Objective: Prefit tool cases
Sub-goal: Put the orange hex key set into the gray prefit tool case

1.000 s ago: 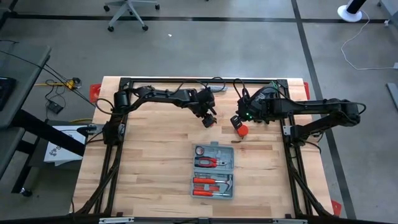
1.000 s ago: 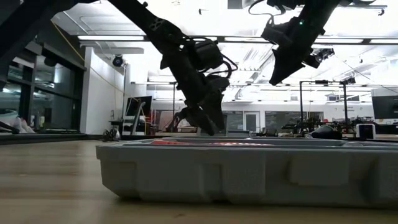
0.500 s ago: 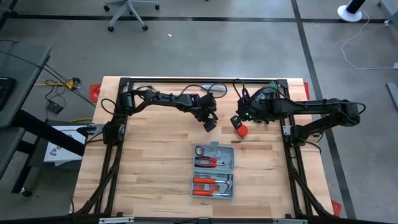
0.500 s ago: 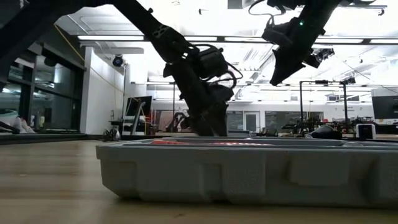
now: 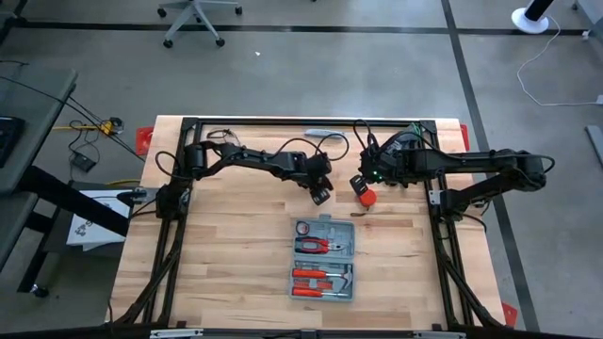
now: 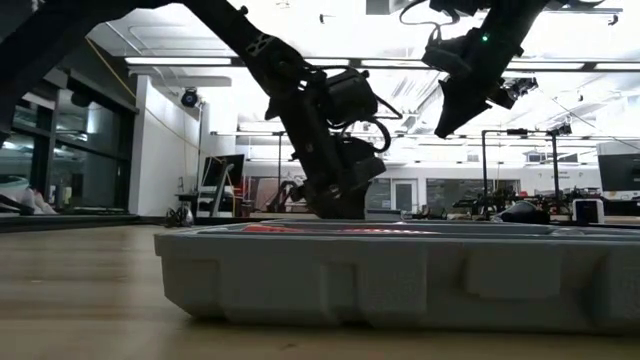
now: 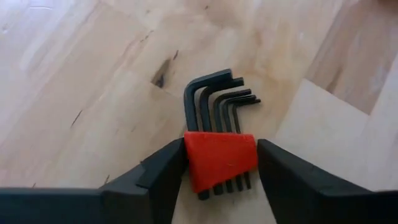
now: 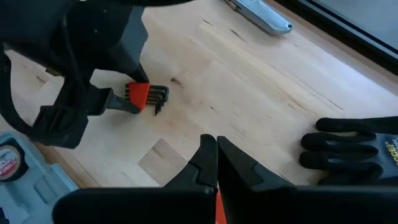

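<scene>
The tool case (image 5: 322,259) lies open near the table's middle, grey, with red-handled tools in its recesses; it fills the foreground of the low view (image 6: 400,280). A set of black hex keys in a red holder (image 7: 219,158) lies flat on the wood just beyond the case. My left gripper (image 5: 322,194) is down over it, closing on the holder. My right gripper (image 5: 359,185) hangs above the table to the right of it, shut, with a red thing (image 5: 366,196) below its fingers. My left gripper is closing on the red holder's two short sides (image 7: 189,163) with its fingers (image 7: 165,168), which slant down from the table's far left. The fingers lie across the row of keys. The set rests flat on the table. My right gripper is shut on nothing, above a red thing, of which a sliver (image 8: 216,208) shows between the fingers. The fingers themselves hide the rest of it. It lies on the table.
A slim grey bar (image 5: 325,134) lies at the table's far edge. Black gloves (image 8: 354,149) lie on the wood near the right arm. Bare wood stretches to the left of the case and along the table's near edge.
My left gripper has sunk toward the table and gone a little toward the near and right edges, its arm stretching out farther, and now sits low behind the case in the low view.
</scene>
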Controlling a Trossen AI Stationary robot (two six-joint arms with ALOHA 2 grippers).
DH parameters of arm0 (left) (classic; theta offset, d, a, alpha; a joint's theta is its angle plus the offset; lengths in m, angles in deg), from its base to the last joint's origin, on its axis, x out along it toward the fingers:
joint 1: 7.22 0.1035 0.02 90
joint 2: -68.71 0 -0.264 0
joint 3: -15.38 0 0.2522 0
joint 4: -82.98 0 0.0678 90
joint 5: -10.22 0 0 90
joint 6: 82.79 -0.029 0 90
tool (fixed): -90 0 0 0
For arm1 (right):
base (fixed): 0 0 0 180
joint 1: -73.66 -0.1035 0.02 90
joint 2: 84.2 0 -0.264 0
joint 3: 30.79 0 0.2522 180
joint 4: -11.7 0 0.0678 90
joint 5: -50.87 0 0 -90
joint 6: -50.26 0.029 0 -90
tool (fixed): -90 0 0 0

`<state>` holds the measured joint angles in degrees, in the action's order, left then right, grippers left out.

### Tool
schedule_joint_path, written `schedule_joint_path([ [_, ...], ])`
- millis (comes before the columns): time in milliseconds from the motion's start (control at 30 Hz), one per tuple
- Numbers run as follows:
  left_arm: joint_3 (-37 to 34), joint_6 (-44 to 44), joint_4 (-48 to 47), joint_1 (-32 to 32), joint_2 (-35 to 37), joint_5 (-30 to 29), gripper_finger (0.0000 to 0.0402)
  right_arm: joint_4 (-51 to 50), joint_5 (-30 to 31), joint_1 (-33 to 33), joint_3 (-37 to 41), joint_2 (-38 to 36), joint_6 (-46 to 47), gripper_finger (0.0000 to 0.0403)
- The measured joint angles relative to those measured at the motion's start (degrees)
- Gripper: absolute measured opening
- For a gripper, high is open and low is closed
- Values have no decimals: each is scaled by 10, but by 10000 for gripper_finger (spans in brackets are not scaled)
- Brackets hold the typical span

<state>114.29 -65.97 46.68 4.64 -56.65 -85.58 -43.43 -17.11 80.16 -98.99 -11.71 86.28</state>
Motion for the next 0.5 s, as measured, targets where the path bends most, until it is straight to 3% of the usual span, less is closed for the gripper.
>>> schedule_joint_path([
  [133, 0, 37, 7, 3, -3, 15, 112, 0, 0, 0, 0, 0, 0, 0],
  [267, 1, 36, 27, 12, -3, 73, 24, 0, 0, 0, 0, 0, 0, 0],
  [500, 0, 50, 48, 32, -2, 148, 9, 0, 0, 0, 0, 0, 0, 0],
])
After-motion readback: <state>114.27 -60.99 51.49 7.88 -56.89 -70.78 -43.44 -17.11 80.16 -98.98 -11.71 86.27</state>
